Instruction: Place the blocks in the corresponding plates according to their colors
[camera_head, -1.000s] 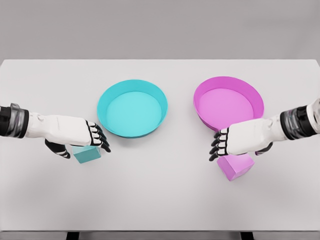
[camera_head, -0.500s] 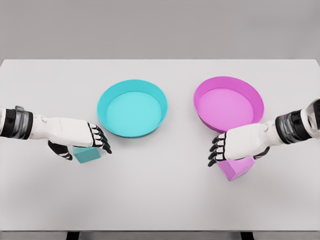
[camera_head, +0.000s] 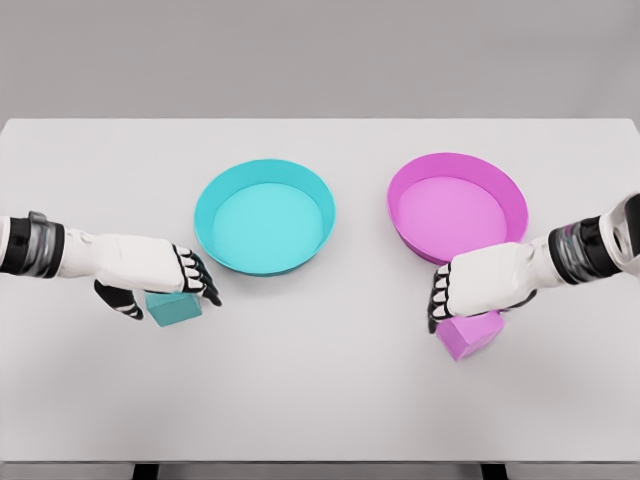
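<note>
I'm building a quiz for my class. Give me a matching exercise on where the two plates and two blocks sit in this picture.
Things:
1. teal plate
2. pink plate
3. teal block
4. pink block

Places:
A. under the right hand
B. table centre, right side
C. under the left hand
D. table centre, left side

Pairs: 1-D, 2-B, 3-C, 4-A

The left five-finger hand (camera_head: 160, 275) had a smooth white shell over its back and black jointed fingers (camera_head: 203, 283) with pale segments at the knuckles. The right five-finger hand (camera_head: 478, 285) matched it, white-backed with black, white-banded fingers (camera_head: 438, 297). Each white forearm carried a black wrist section ringed by grey metallic bands, and no cables or markings showed.
</note>
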